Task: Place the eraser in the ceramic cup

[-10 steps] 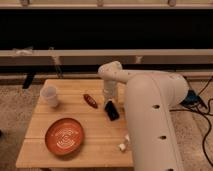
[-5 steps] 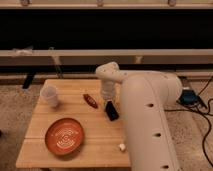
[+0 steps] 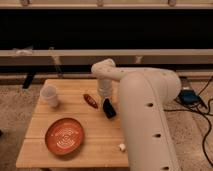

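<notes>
surface (image 3: 97,142): wooden, everything's carried on it
ceramic cup (image 3: 49,95): stood upright far left, well apart from the eraser
pincer (image 3: 105,96): closed on the eraser
eraser (image 3: 109,108): mid-surface; already gripped and being lifted

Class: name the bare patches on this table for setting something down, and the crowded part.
Bare: the back edge between ceramic cup and arm; the front strip between orange plate and small white bit. Crowded: centre-right, claw at the eraser beside the reddish oblong.
</notes>
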Tool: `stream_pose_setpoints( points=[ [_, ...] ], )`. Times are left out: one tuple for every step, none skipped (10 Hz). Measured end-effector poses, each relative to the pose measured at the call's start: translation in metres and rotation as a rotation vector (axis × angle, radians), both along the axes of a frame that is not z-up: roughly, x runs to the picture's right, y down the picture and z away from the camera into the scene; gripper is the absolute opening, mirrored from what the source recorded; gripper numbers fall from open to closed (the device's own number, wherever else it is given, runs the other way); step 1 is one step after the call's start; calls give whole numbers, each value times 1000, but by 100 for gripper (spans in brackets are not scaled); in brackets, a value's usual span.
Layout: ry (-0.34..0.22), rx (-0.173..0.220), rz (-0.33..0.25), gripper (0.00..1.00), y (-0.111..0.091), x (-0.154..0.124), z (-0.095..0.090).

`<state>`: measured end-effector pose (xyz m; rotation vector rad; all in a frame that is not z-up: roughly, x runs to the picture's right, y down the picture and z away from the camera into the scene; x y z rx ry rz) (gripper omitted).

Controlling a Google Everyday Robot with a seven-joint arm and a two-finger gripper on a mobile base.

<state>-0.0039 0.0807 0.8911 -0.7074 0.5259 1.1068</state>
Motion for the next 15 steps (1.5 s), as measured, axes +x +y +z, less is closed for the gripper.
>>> stream_pose_setpoints(
  points=[
    [-32,28,-22,0,-17,-15,-15],
    [-75,60,-47,0,-37,-37,-30],
    [-117,92,-72,0,-53,-59,-41],
    [-159,115,-95,0,-64,-81,-49],
    [-215,154,-118,0,-79,-110,-57],
    [-276,191,-138,0,-93,-140,-65],
    [-323,224,-159,0,-105,-161,-70],
    [-373,254,-171,0,-114,-184,-76],
    [-427,283,-183,0,-122,-206,-81],
    [-477,313,-193,0,-128,-223,-87],
    [-509,333,-198,0,-132,-233,-90],
    [-543,357,-200,0,-139,-244,-92],
    [-586,382,-197,0,-146,-260,-93],
    [-625,400,-192,0,-149,-274,-96],
    [-652,415,-185,0,-152,-282,-97]
  ],
)
